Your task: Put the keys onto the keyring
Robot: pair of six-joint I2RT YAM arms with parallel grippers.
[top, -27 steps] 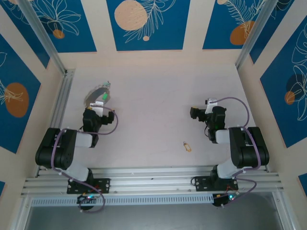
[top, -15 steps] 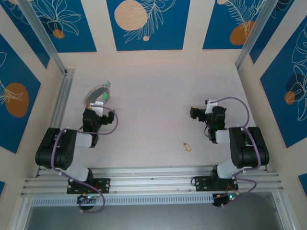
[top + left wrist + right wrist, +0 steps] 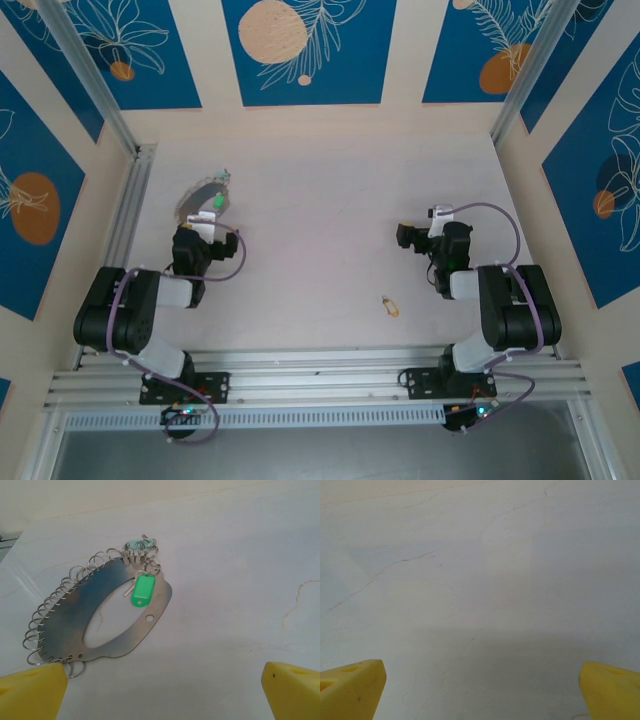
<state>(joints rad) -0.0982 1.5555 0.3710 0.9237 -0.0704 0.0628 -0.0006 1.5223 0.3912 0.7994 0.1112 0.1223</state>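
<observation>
The key [image 3: 389,305] is lying nearer the right gripper [image 3: 404,237], behind it toward the bases.
Both grippers are standing apart and empty; the keyring [image 3: 70,610] is lying just ahead of the left gripper [image 3: 160,692].

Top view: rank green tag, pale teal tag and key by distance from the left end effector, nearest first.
1. green tag: on the keyring, just ahead of the left end effector.
2. pale teal tag: at the keyring's far end, beyond the green tag.
3. key: far off to the right, toward the table's near edge.
</observation>
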